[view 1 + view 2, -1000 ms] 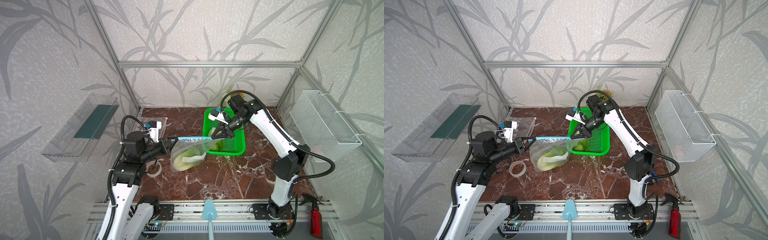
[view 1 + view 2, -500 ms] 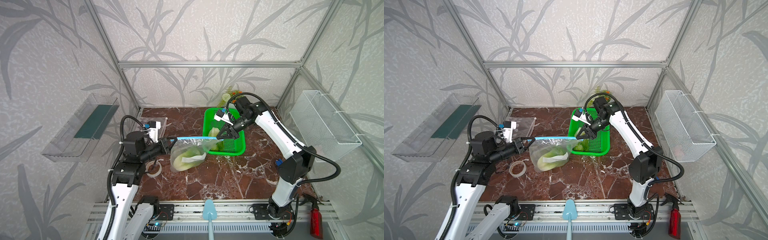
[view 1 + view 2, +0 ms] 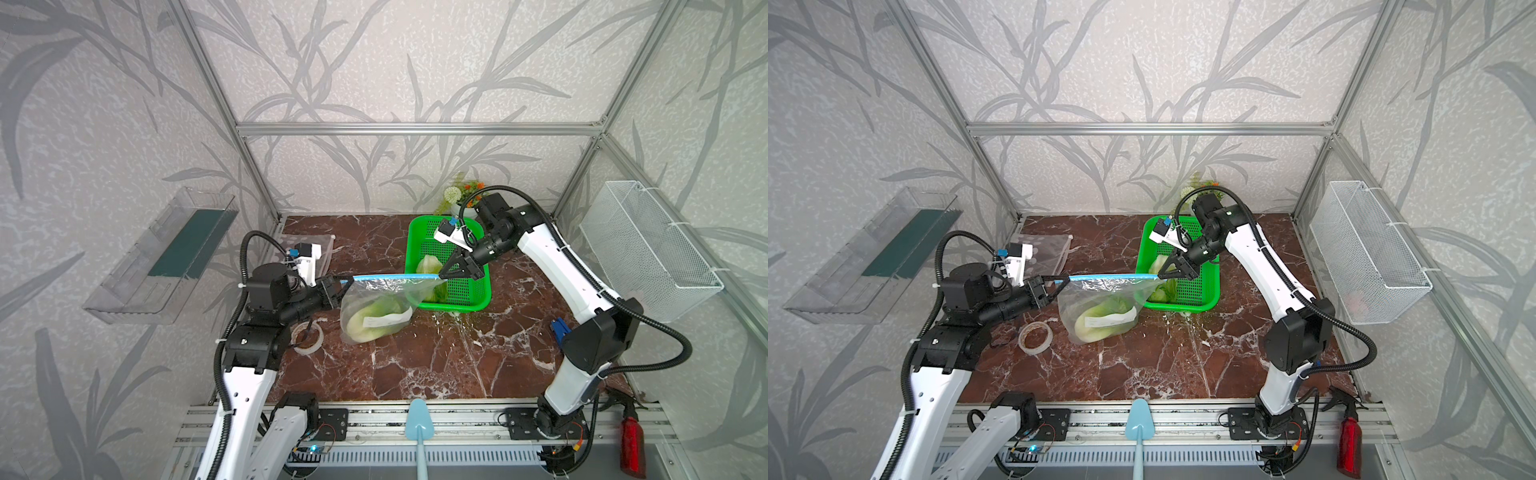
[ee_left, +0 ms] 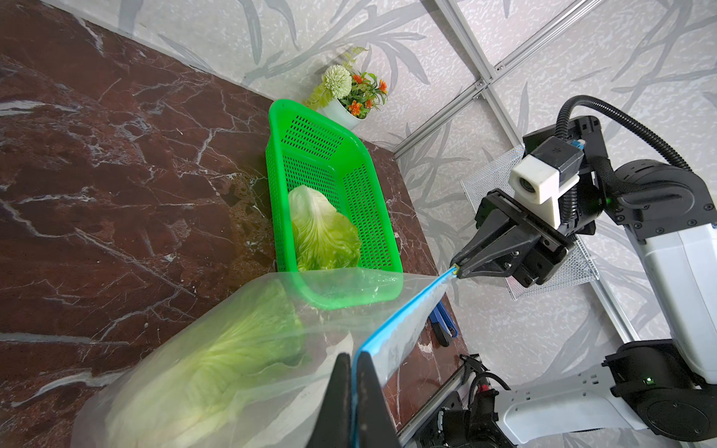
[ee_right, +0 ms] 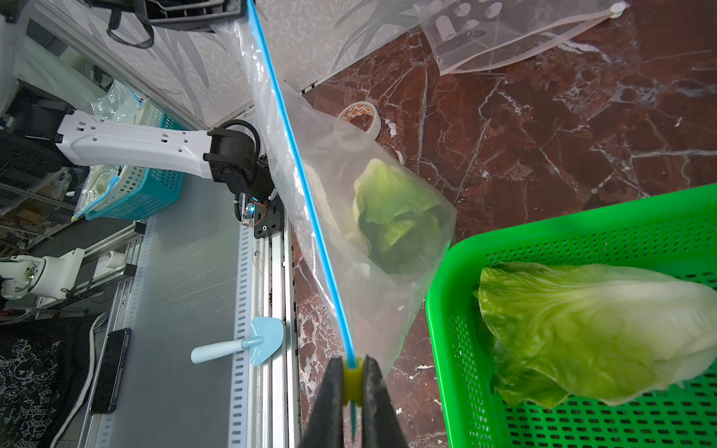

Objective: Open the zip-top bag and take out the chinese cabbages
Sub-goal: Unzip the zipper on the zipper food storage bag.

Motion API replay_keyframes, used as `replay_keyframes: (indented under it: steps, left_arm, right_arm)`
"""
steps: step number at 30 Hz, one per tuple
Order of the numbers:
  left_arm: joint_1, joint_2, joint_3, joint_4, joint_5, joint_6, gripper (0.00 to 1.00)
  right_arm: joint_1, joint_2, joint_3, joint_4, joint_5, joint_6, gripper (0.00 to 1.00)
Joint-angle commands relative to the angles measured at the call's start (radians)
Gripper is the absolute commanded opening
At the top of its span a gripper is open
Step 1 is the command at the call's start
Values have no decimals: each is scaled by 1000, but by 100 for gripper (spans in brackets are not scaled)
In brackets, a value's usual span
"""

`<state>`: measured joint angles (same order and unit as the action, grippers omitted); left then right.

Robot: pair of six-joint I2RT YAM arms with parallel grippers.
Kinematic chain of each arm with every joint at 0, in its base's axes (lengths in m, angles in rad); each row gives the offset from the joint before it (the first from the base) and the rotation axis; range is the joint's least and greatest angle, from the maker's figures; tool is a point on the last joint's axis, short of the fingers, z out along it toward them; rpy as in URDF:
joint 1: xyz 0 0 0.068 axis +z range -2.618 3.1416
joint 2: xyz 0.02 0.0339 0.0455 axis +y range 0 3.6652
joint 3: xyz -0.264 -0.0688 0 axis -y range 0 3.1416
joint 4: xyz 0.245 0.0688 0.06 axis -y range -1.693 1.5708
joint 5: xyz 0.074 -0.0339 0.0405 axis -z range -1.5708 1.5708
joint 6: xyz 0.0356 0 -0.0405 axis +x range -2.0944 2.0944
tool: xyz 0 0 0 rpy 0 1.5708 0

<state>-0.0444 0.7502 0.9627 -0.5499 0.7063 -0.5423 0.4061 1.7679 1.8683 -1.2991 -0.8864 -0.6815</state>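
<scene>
The clear zip-top bag (image 3: 374, 305) hangs over the marble table, its blue zip strip (image 3: 1113, 276) stretched taut between both grippers. My left gripper (image 4: 354, 358) is shut on the strip's left end. My right gripper (image 5: 353, 368) is shut on the yellow slider (image 5: 353, 382) at the strip's right end, over the green basket's near-left corner. One chinese cabbage (image 3: 376, 318) lies inside the bag, seen through the plastic. Another chinese cabbage (image 5: 582, 329) lies in the green basket (image 3: 453, 307). In both top views the grippers (image 3: 341, 282) (image 3: 1159, 275) sit level with each other.
Potted orange-and-white flowers (image 3: 463, 195) stand behind the basket. A tape roll (image 3: 307, 338) lies by the left arm, and an empty clear bag (image 3: 307, 245) lies at the back left. A wire basket (image 3: 648, 253) hangs on the right wall. A blue scoop (image 3: 417, 424) rests on the front rail.
The right arm's forearm and elbow have swung to the right, and its gripper has moved a little to the right, to the strip's right end. The left arm and the bag have not moved.
</scene>
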Motion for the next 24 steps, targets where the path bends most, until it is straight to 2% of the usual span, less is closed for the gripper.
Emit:
replay_keyframes:
  steps: [1,2,3,6,8,10,12,15,19,22,24]
  left_arm:
    - [26,-20,45,31,-61,-9,0]
    - [25,-25,43,61,-46,-29,0]
    - [24,-34,39,85,-33,-52,0]
    - [14,-62,39,109,17,-34,0]
    - [-5,-94,26,112,12,-37,0]
    - [-34,-138,-2,129,-25,-46,0]
    - [-81,-180,-31,144,-107,-41,0]
    - [-173,-212,-48,151,-229,18,0]
    - [-271,-180,-109,204,-308,41,0]
    - [-364,-137,-168,286,-385,49,0]
    - [-445,-106,-166,292,-474,104,0]
  right_arm:
    - [-36,-49,-16,-20,92,16,27]
    - [-37,-54,-17,-11,79,25,45]
    - [-36,-55,-18,2,61,37,58]
    - [-36,-153,-69,116,23,122,75]
    - [-35,-245,-163,277,5,236,81]
    - [-31,-361,-299,507,19,426,85]
    - [2,-493,-461,716,33,594,85]
    - [104,-635,-644,917,123,771,85]
    - [208,-719,-860,1156,214,1040,85]
    - [260,-742,-956,1217,294,1128,84]
    - [271,-756,-986,1221,344,1150,85]
